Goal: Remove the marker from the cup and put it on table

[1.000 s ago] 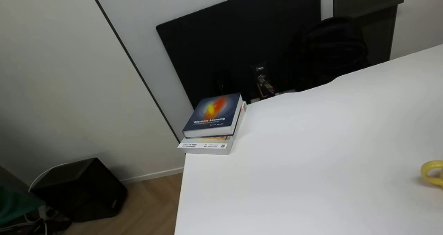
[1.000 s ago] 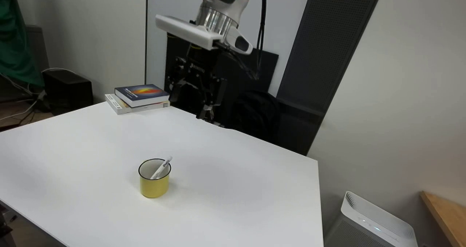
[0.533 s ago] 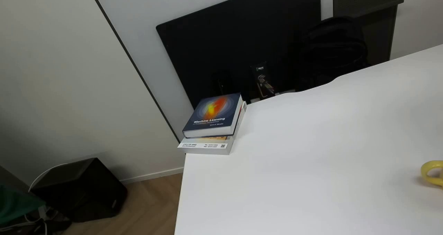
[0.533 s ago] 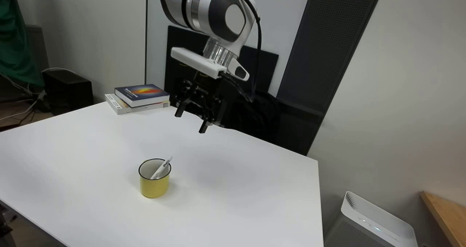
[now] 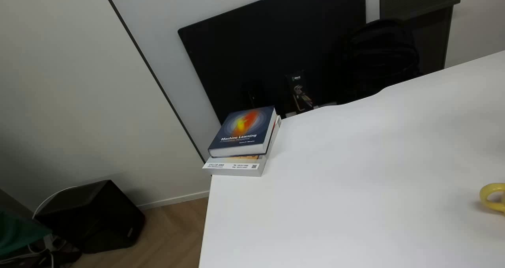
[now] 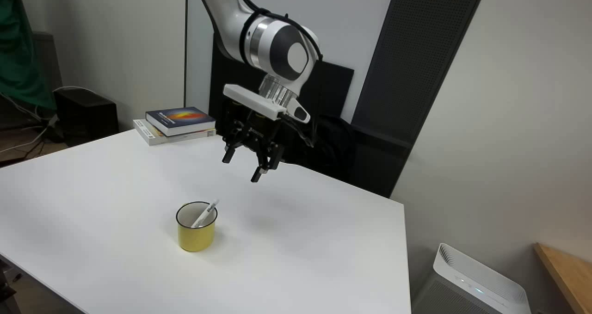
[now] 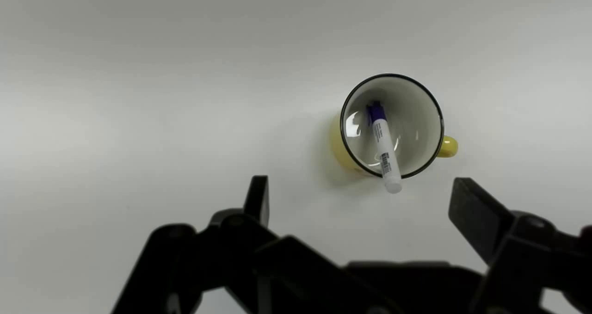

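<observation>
A yellow cup with a dark rim stands upright on the white table. Only its handle shows at the right edge of an exterior view. A white marker leans inside the cup, its upper end past the rim. In the wrist view the marker has its purple cap end down in the cup and its white end over the rim. My gripper is open and empty, above the table and behind the cup. In the wrist view the marker's white end appears between the fingertips.
Two stacked books lie at the table's back corner, also seen in an exterior view. A black panel and a dark backpack stand behind the table edge. A white appliance stands beside the table.
My arm and gripper have come down and forward from the table's back edge, nearer to the cup. The cup and marker have not moved.
</observation>
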Available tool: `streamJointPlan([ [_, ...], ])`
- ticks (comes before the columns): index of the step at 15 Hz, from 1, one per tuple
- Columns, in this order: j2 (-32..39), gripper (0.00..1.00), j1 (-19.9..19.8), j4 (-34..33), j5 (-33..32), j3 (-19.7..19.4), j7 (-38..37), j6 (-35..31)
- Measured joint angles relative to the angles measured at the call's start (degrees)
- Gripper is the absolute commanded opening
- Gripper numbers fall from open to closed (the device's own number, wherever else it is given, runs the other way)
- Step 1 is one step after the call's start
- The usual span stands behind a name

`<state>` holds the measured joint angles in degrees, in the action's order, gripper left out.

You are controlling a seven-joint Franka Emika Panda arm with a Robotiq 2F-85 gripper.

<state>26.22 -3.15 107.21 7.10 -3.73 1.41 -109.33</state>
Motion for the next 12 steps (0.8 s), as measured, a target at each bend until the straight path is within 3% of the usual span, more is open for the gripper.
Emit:
streamJointPlan([
  [12,3.3,1.00,0.0,-2.5,-0.3,0.2,-0.6,2.0],
])
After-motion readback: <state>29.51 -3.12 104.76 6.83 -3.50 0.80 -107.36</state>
